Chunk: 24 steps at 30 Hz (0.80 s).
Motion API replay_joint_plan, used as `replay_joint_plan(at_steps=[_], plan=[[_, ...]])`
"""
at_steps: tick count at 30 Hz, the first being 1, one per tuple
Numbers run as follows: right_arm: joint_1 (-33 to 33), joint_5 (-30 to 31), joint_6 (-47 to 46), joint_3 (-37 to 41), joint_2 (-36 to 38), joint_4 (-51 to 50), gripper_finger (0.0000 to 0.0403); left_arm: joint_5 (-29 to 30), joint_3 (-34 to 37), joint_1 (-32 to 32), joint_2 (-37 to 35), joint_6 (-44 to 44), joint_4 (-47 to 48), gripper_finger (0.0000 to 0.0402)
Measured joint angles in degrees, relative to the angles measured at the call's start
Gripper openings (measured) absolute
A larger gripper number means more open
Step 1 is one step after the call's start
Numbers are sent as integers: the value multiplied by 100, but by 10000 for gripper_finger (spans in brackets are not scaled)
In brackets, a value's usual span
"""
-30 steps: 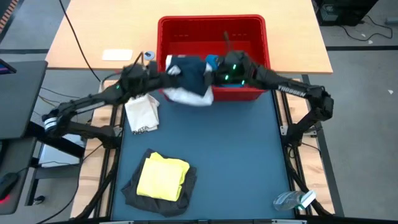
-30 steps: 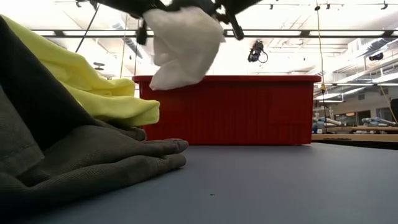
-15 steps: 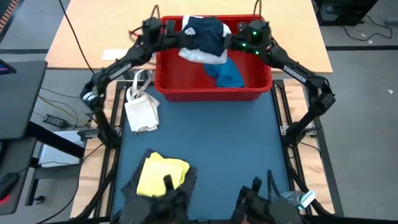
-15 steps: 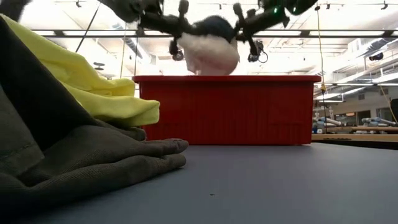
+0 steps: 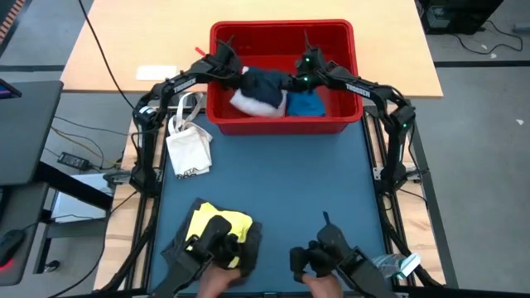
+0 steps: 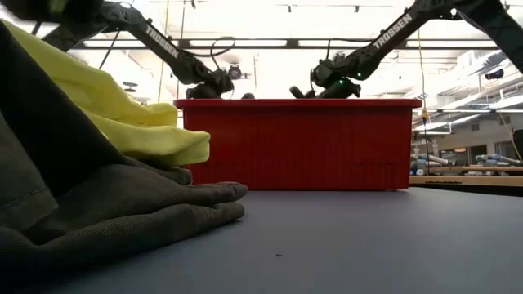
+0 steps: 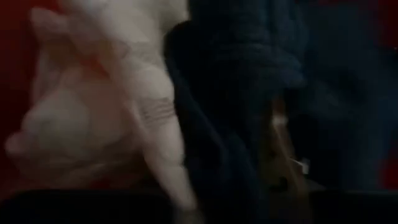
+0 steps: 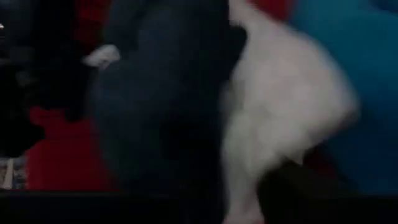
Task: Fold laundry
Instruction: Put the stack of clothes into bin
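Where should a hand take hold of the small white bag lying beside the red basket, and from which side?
By the strap handles, coming straight down from above. The white bag lies flat on the table, so its body offers little to pinch, while the straps loop clear at the end nearest the red basket, likely leaving room for fingers.

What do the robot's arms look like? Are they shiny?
Both arms are thin and black, matte rather than shiny, with white "TROSSEN" lettering on them. The left gripper is all dark. The right gripper has tiny green lights glowing beside it.
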State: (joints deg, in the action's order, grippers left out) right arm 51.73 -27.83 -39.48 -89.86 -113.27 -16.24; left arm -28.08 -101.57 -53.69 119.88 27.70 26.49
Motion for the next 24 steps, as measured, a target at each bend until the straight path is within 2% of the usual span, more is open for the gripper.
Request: replay_joint_plan(at_steps=[5, 10, 13, 19, 24], plan=[[161, -53, -44, 0, 71, -879, 240, 9, -7, -53, 0, -604, 529, 219], [244, 7, -77, -9, 493, -912, 274, -77, -5, -140, -292, -782, 1003, 292], [277, 238, -44, -7, 770, -912, 272, -85, -32, -225, -567, -911, 1238, 307], [316, 358, 136, -9, 1293, -908, 264, 342, -134, -343, -1123, -1234, 1234, 305], [248, 401, 220, -9, 1527, -992, 263, 326, -128, 74, -1198, -1741, 1074, 293]])
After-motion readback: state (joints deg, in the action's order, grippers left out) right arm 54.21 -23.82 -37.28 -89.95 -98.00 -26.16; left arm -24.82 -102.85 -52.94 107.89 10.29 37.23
